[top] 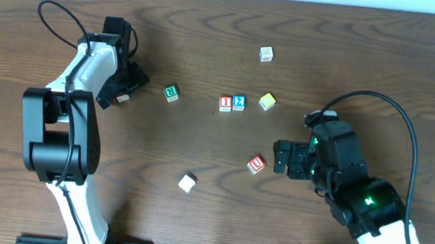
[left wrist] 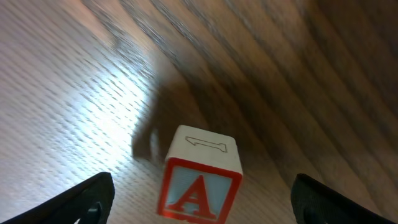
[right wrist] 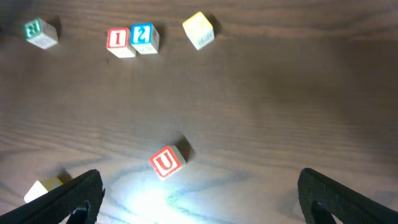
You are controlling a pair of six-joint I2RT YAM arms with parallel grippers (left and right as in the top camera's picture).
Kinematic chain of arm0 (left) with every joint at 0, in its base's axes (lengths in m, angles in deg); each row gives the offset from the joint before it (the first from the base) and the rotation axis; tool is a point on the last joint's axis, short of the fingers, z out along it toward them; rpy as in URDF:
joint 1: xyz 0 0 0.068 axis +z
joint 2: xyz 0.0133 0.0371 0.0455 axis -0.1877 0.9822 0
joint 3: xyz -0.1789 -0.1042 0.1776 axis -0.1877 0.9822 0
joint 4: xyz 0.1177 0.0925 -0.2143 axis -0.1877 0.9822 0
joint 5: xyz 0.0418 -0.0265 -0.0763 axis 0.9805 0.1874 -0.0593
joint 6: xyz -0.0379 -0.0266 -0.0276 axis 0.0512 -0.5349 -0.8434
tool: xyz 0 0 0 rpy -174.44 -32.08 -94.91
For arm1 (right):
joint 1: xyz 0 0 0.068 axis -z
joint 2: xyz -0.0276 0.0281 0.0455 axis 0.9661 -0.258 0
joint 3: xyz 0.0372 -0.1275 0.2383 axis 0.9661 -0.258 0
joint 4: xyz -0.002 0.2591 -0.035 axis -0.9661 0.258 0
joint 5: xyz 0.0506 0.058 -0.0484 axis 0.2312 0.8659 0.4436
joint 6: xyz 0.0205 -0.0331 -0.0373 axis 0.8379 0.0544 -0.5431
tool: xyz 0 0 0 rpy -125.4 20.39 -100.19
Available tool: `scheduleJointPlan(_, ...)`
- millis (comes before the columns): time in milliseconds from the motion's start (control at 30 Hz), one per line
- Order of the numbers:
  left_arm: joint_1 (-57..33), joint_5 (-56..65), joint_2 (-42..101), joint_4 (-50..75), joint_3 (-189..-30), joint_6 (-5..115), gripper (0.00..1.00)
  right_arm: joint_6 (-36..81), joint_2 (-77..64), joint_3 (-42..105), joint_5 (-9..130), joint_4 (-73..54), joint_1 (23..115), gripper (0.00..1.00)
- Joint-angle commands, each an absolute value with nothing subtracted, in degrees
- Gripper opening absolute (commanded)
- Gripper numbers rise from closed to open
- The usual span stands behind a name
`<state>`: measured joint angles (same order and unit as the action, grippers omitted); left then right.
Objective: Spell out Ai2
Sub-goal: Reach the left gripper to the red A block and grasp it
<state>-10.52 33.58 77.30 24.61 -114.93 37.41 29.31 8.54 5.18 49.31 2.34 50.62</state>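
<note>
The red-and-white "A" cube [left wrist: 200, 183] stands on the table between the fingers of my left gripper [left wrist: 202, 208]. That gripper is open, with a gap on each side of the cube. Overhead, the left gripper [top: 123, 90] is at the far left and covers most of the cube. The red "I" cube [top: 225, 103] and the blue "2" cube [top: 239, 102] sit side by side, touching, at mid-table; the right wrist view shows the "I" [right wrist: 118, 39] and the "2" [right wrist: 144, 37] too. My right gripper [top: 281, 157] is open and empty, just right of the red "U" cube [top: 256, 164].
A green "N" cube [top: 172, 93] lies between the left gripper and the "I". A yellow cube [top: 267, 102] sits right of the "2". A pale cube [top: 266, 54] is farther back, and a white cube [top: 187, 183] lies near the front.
</note>
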Motion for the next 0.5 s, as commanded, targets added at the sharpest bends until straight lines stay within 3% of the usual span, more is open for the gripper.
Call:
scheduleJointPlan(0, -10.5, 32.3, 78.8, 24.6, -116.3, 38.1, 0.91, 29.8, 8.6, 5.2, 49.1, 2.0, 51.3, 0.99)
scheduleJointPlan(300, -10.5, 32.6, 79.0, 24.0, -116.3, 38.0, 0.62, 29.9, 8.6, 5.2, 49.1, 2.1, 51.3, 0.99)
scheduleJointPlan(467, -10.5, 33.0, 79.0, 23.8, -116.3, 38.0, 0.56, 29.8, 8.6, 5.2, 49.1, 2.6, 51.3, 0.99)
